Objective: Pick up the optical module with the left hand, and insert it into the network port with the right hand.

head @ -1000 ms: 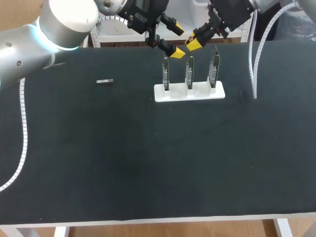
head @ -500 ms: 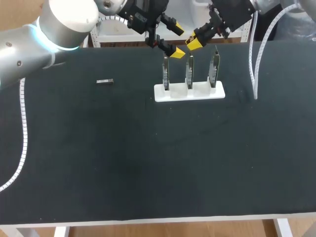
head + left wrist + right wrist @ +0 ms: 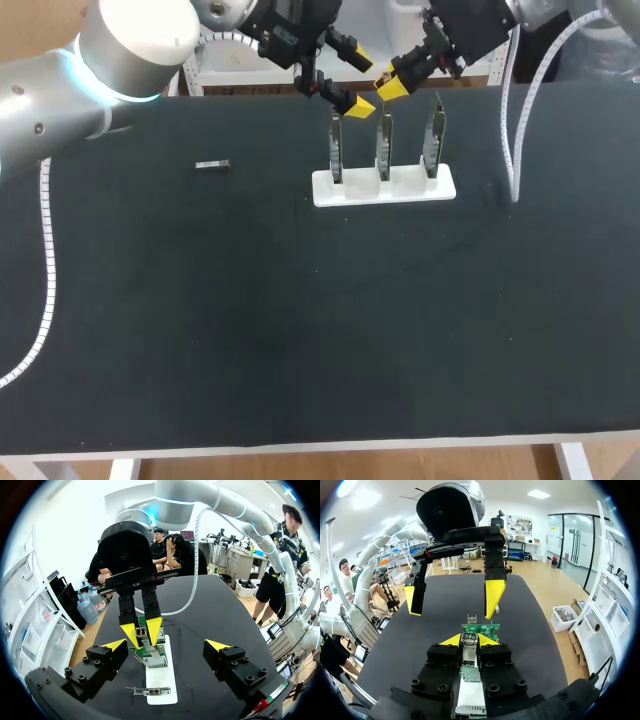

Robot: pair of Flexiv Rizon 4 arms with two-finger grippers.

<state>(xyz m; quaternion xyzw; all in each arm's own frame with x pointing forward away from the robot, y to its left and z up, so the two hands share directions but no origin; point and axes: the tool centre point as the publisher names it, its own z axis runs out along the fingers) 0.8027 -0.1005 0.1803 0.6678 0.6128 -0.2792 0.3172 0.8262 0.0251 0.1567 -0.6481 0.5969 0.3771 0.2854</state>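
A white holder [image 3: 400, 190] at the far middle of the black table carries three upright network cards; the middle card [image 3: 383, 150] is a green board [image 3: 481, 628]. My right gripper [image 3: 390, 86] hangs just above that card, shut on a small silvery optical module [image 3: 469, 647] that points down at the board's top edge. In the left wrist view the right gripper [image 3: 142, 631] sits right over the green board [image 3: 152, 654]. My left gripper [image 3: 358, 80] is open and empty beside it, above the leftmost card, with its fingers [image 3: 493, 597] well above the holder.
A small silvery part [image 3: 212, 165], like a second module, lies flat on the table left of the holder. The right arm's white cable [image 3: 514, 120] dangles to the table right of the holder. The table's front edge [image 3: 320, 445] is far from both grippers.
My right gripper with the module has held still over the middle card. The left gripper has stayed where it was, open.
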